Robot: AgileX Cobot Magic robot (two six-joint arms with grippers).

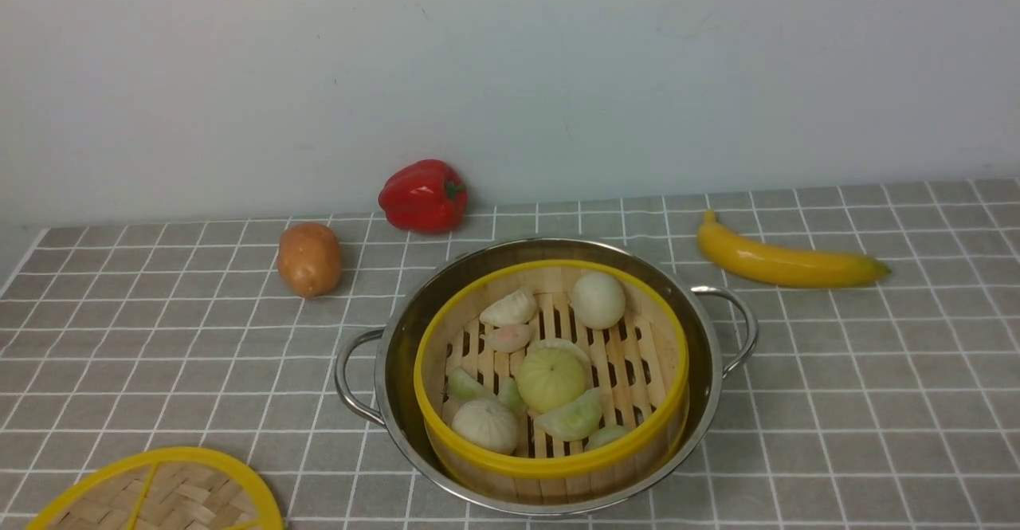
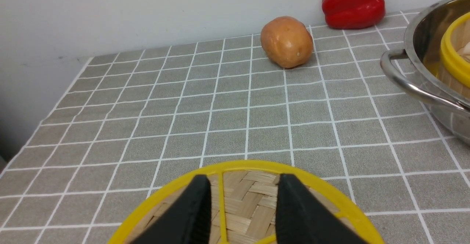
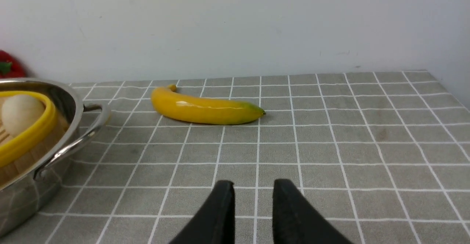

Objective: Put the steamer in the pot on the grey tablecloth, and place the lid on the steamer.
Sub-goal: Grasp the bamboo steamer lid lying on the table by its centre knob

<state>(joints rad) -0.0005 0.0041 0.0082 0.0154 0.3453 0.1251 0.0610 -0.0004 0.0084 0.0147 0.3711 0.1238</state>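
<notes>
Grey tablecloth (image 1: 837,402): wrist views only show left fingers (image 2: 194,214) parted over lid (image 2: 242,196), no contact; right fingers (image 3: 216,214) parted, empty.

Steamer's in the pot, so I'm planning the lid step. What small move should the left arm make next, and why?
Probably lower the left gripper toward the lid: its jaws stand apart over a yellow spoke, the lid lies flat on the grey tablecloth, and the steamer sits uncovered.
</notes>
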